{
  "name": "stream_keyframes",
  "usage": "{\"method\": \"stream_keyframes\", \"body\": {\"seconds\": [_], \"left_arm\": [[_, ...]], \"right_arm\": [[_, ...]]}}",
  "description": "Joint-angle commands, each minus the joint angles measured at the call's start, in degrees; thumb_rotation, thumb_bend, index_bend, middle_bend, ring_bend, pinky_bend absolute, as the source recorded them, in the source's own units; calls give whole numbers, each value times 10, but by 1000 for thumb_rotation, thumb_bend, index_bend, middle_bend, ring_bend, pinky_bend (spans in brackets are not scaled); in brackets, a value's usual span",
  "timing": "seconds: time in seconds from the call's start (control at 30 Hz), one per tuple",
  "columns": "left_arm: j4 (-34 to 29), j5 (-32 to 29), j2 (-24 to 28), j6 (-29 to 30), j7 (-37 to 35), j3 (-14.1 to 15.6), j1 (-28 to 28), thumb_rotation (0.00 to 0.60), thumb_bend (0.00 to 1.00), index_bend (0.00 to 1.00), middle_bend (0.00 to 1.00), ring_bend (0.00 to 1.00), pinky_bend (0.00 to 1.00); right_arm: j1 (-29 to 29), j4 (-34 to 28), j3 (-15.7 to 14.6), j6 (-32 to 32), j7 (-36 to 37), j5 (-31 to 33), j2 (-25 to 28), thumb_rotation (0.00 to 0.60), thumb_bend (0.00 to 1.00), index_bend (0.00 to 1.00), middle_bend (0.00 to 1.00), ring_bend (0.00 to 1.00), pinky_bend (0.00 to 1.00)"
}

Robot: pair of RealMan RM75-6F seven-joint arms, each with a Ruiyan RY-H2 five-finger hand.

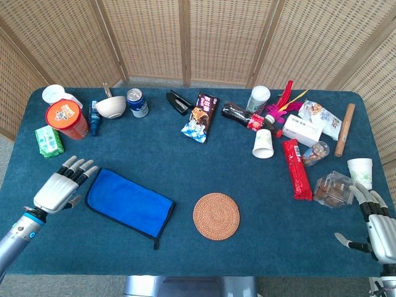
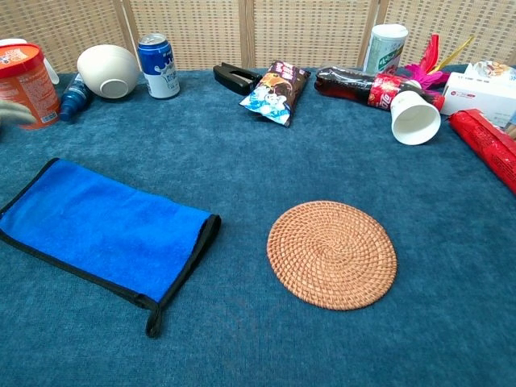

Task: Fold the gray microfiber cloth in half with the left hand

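The cloth (image 1: 130,201) shows as blue microfiber with a dark border, lying flat as a long doubled rectangle on the front left of the table; the chest view shows the cloth (image 2: 105,226) with a small tab sticking out at its near right corner. My left hand (image 1: 59,185) hovers just left of the cloth's left end, fingers spread, holding nothing and apart from the fabric. Only a blurred fingertip (image 2: 16,113) of it shows in the chest view. My right hand (image 1: 377,219) hovers at the table's front right corner, fingers apart and empty.
A round woven coaster (image 1: 216,215) lies right of the cloth. Behind the left hand stand a green packet (image 1: 49,141) and an orange tub (image 1: 66,119). A bowl (image 1: 111,107), a can (image 1: 137,102), a snack bag (image 1: 200,116), a bottle, cups and packets line the back and right.
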Motion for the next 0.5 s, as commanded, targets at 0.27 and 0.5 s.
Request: {"method": "stream_keyframes", "body": {"seconds": [0.27,0.5], "left_arm": [[-92,-58,46,19,14,-15,45,600,381,0,0,0,0],[-115,-75,50,65,4,-13,92,600,381,0,0,0,0]], "right_arm": [[-4,11,11,18,-39,15,-11,600,0,0,0,0,0],[-9,23,23,40,-84,28,-26,600,0,0,0,0,0]]}}
